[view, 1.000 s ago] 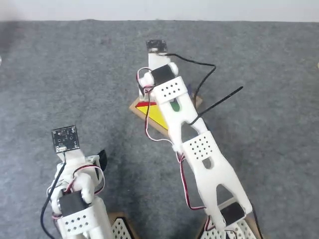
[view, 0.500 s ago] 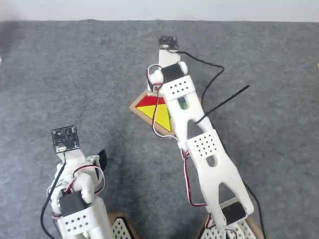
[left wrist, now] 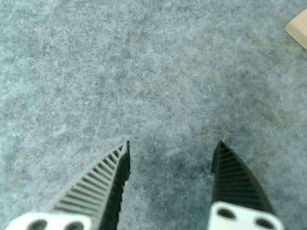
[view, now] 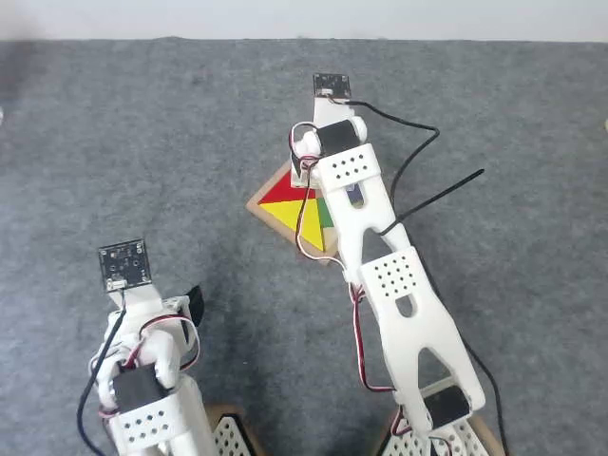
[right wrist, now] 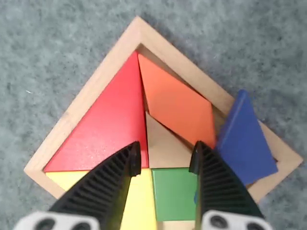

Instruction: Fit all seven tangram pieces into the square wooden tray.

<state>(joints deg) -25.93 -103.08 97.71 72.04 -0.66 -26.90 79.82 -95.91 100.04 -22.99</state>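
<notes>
The square wooden tray (right wrist: 91,88) lies cornerwise on the grey carpet, and its rim (view: 264,211) also shows in the high view. In it lie a red triangle (right wrist: 110,120), an orange parallelogram (right wrist: 175,105), a green square (right wrist: 172,191) and a yellow triangle (right wrist: 139,201). A blue triangle (right wrist: 244,143) rests tilted across one rim. A plain wood-coloured triangle lies in the tray's middle. My right gripper (right wrist: 165,160) hangs open over that piece, holding nothing. My left gripper (left wrist: 170,155) stands open above bare carpet near the front left, far from the tray.
The right arm (view: 380,256) stretches from the front edge over the tray and hides its right half in the high view. Black cables (view: 427,190) trail to its right. A tray corner (left wrist: 300,26) shows in the left wrist view. Grey carpet (view: 142,142) surrounds everything.
The right arm has swung to the right and farther back over the tray, uncovering more of the red and yellow pieces in the high view. The left arm has stayed still.
</notes>
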